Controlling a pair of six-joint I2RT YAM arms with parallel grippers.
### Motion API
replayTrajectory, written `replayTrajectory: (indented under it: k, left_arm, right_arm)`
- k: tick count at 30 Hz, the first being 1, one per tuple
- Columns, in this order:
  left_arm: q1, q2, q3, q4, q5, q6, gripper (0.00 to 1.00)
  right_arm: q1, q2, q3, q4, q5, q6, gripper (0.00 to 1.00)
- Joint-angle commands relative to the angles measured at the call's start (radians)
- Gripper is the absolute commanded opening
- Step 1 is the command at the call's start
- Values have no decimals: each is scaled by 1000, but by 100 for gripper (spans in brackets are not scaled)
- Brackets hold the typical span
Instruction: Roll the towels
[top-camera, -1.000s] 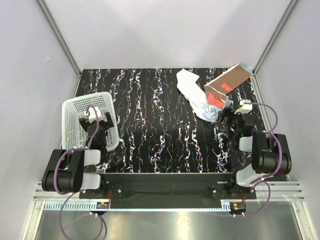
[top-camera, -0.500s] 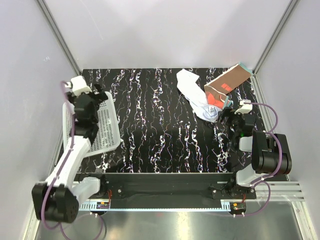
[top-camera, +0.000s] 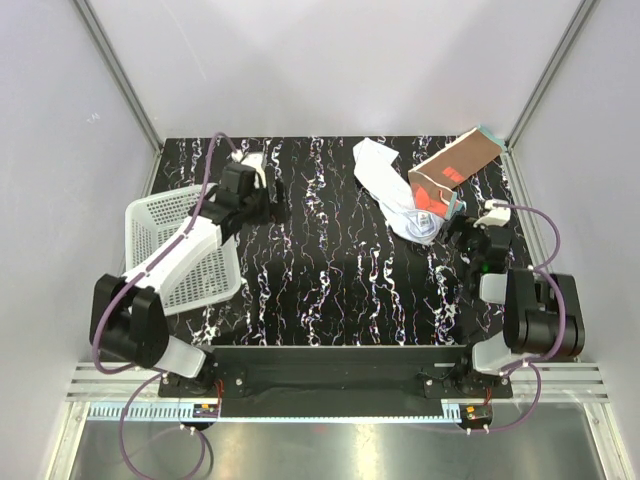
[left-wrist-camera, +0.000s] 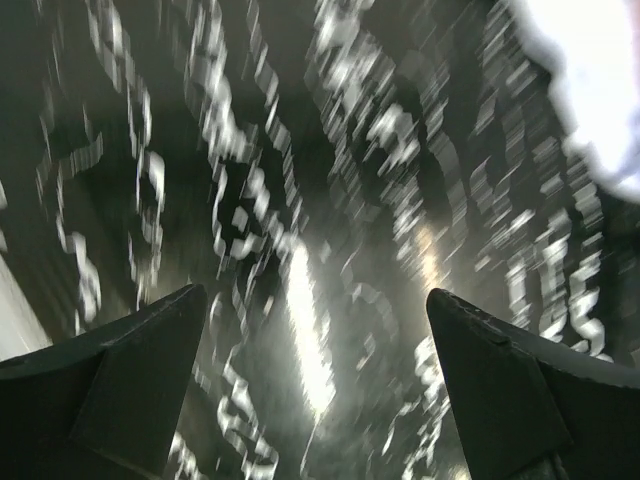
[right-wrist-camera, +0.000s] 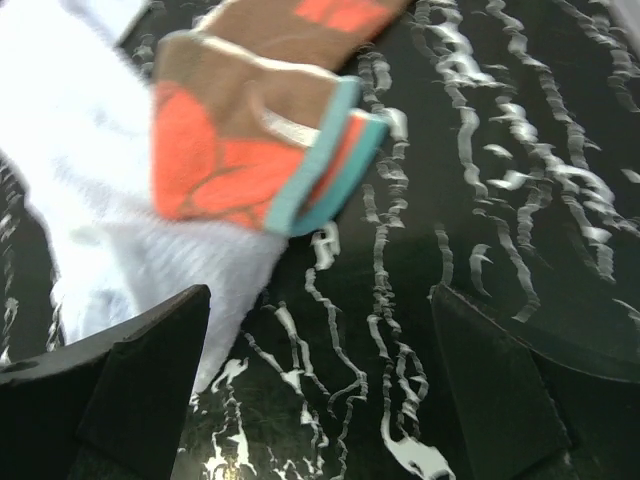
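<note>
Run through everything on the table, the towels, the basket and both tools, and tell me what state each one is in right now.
white towel: unrolled, crumpled, partly under the rust-brown towel.
rust-brown towel: unrolled, lying partly over the white towel.
white perforated basket: no towel visible in it.
left tool: open, holding nothing.
right tool: open, holding nothing, close to both towels.

Top camera high, facing down on table (top-camera: 320, 270); wrist cameras close above; right shares towels (right-wrist-camera: 225, 150).
</note>
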Motion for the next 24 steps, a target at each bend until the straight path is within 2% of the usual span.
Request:
replayTrajectory:
  k: [1, 2, 5, 8, 10, 16, 17, 20, 24]
  left_arm:
    - [14, 17, -22, -116, 26, -37, 99]
    - [17, 36, -30, -136, 24, -37, 99]
    - [65, 52, -78, -146, 24, -37, 99]
    - [106, 32, -138, -138, 33, -43, 99]
    - [122, 24, -167, -139, 20, -39, 99]
    - [168, 52, -139, -172, 29, -34, 99]
    - [166, 46, -135, -175, 41, -31, 99]
    - [166, -8, -141, -175, 55, -22, 99]
    - [163, -69, -153, -147, 87, -31, 99]
  right_arm:
    - [2, -173, 175, -299, 220, 82, 100]
    - [2, -227, 221, -510, 205, 89, 100]
    - [8, -300, 367, -788, 155, 136, 100]
    - [91, -353, 451, -944, 167, 101, 100]
    - [221, -359, 524, -1063, 229, 66, 100]
    - [243, -247, 705, -1265, 15, 133, 100]
    - [243, -215, 735, -1341, 16, 145, 100]
    - [243, -172, 810, -1423, 98, 167, 100]
    - [261, -62, 972, -1532, 159, 110, 100]
